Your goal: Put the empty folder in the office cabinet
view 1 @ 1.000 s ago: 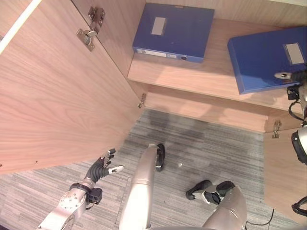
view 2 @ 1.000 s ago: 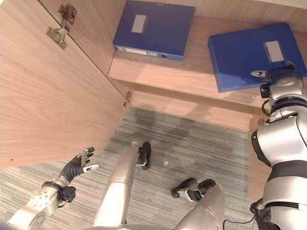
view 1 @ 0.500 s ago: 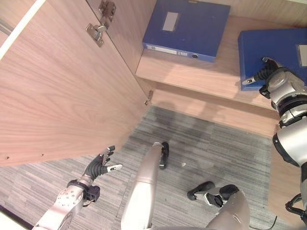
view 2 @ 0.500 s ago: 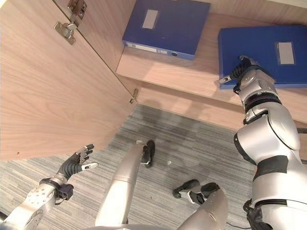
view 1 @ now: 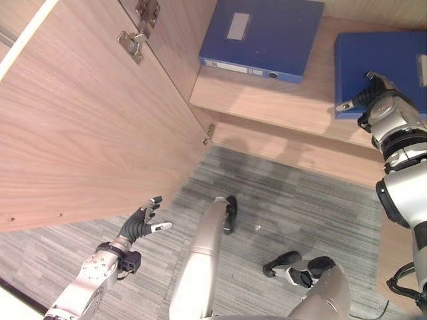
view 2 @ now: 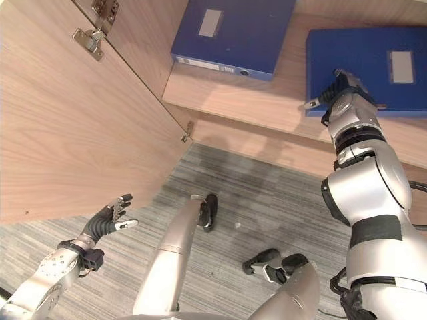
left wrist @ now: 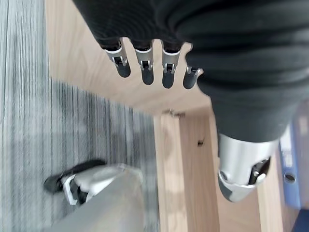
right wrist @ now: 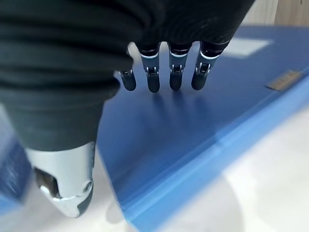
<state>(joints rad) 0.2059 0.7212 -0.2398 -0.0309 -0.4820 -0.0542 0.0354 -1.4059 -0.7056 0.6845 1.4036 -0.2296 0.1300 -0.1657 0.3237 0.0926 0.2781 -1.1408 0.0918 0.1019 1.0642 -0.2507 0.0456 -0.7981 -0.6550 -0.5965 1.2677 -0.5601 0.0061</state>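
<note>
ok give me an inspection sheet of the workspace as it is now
surface: wooden cabinet shelf, bare between the two folders
job's things: blue folder lies flat at the shelf's right end; cabinet door stands open on the left
clutter: a second blue folder lies flat further left on the shelf
hands: right hand over the right folder's near corner, fingers straight, contact unclear; left hand low beside the open door, fingers relaxed, holding nothing
cables: black cables along the right arm
surroundings: grey striped carpet in front of the cabinet; metal hinge on the door
</note>
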